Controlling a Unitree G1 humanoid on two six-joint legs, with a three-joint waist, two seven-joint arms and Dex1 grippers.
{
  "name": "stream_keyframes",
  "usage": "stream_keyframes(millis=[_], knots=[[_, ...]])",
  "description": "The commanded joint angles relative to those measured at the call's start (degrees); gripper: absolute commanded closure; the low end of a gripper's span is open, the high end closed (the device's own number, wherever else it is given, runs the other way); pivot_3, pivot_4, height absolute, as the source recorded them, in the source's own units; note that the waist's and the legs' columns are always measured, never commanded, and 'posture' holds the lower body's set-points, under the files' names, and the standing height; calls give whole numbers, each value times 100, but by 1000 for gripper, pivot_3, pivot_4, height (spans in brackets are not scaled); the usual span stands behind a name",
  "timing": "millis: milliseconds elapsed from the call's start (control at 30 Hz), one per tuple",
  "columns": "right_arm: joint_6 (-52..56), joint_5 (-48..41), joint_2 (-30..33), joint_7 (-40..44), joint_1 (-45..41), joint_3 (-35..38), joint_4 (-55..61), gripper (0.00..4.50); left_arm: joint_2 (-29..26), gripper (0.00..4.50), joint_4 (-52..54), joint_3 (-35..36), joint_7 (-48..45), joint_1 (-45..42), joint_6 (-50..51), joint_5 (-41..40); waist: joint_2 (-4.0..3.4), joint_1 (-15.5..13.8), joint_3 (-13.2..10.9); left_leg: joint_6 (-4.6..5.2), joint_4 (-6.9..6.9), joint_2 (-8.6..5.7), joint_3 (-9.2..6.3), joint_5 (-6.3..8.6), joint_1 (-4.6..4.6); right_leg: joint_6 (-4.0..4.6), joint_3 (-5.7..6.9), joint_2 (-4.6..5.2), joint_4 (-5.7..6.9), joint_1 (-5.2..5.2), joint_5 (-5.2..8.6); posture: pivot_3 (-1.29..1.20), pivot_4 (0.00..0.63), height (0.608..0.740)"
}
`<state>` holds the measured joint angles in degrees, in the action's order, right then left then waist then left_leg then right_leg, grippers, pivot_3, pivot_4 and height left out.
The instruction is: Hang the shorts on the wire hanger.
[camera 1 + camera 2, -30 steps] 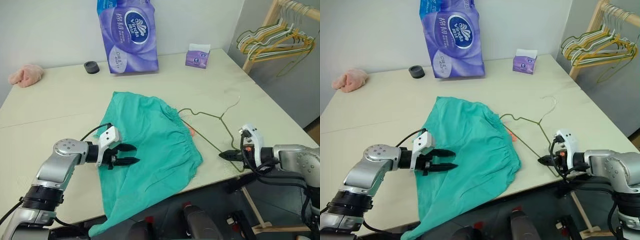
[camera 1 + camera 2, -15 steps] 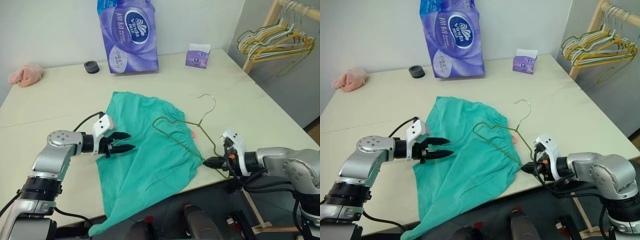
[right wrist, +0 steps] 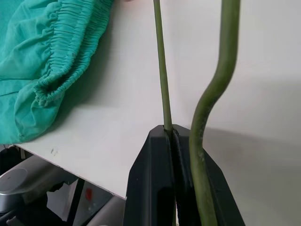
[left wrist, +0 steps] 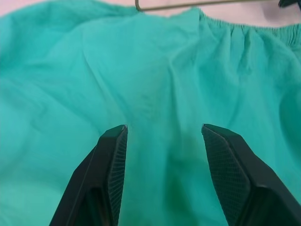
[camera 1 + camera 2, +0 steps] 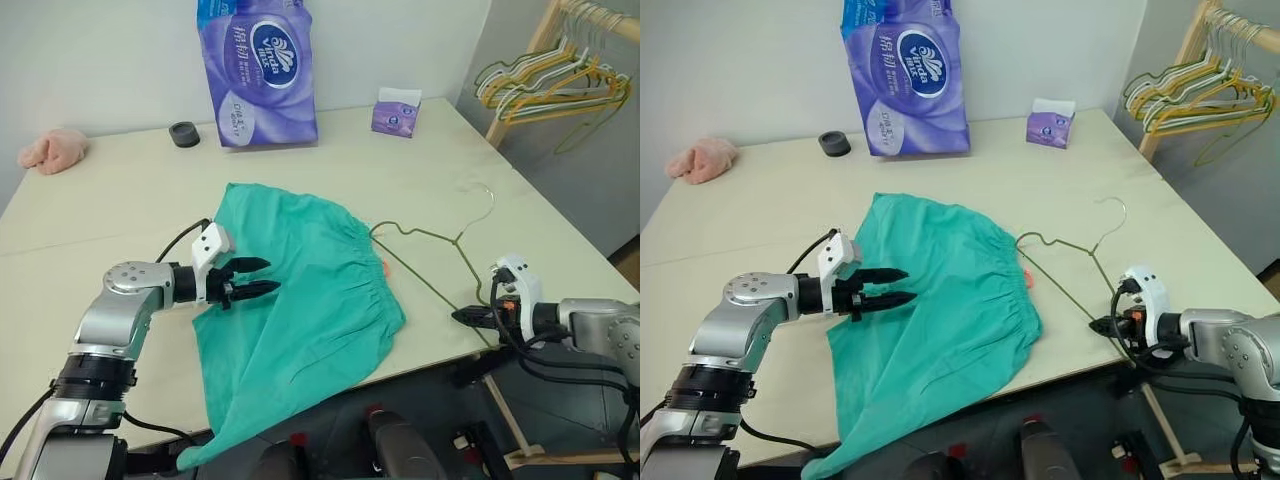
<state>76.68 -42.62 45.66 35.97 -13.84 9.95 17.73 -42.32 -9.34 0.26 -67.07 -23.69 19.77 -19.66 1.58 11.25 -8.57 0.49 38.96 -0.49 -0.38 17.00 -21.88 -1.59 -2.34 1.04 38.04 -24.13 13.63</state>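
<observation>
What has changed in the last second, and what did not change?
The right gripper, shut on the hanger, swung it left over the shorts' waistband, then pulled it back right; it now lies beside the shorts again. The left gripper, fingers open, rose slightly and moved forward over the shorts. The shorts stayed flat on the table.

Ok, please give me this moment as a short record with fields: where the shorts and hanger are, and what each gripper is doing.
shorts: spread flat on the table, one end hanging over the near edge
wire hanger: beside the waistband, its hook toward the far right of the table
left gripper: open, over the shorts, holding nothing
right gripper: shut on the wire hanger at its near corner
task state: shorts not yet on the hanger
</observation>
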Motion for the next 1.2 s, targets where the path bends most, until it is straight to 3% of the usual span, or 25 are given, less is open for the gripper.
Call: stream_keyframes(millis=[33,633,1000,1200], knots=[[-38,-44,38,13,40,59,173,4500,-37,1851,172,158,-25,-111,-36,-116,0,0,0,0,0,0,0,0,0,0,0,0,-1,0,0,-263,137,740],[-302,-277,405,928,-190,-442,395,4500,-134,1851,51,207,61,-122,-120,-41,1,-16,0,0,0,-1,0,0,0,-1,1,0,-3,1,0,-247,130,740],[-728,492,82,825,-1077,-1648,-350,4500,-135,1851,-45,234,153,-133,-278,44,1,-18,1,0,2,-1,1,0,1,0,0,1,-2,1,0,-228,124,740],[-903,880,-344,762,-1713,-1896,-1211,4500,-115,1851,-85,281,252,-114,-357,101,1,-15,1,0,1,0,-2,0,0,1,2,2,1,-2,-1,-220,118,740]])
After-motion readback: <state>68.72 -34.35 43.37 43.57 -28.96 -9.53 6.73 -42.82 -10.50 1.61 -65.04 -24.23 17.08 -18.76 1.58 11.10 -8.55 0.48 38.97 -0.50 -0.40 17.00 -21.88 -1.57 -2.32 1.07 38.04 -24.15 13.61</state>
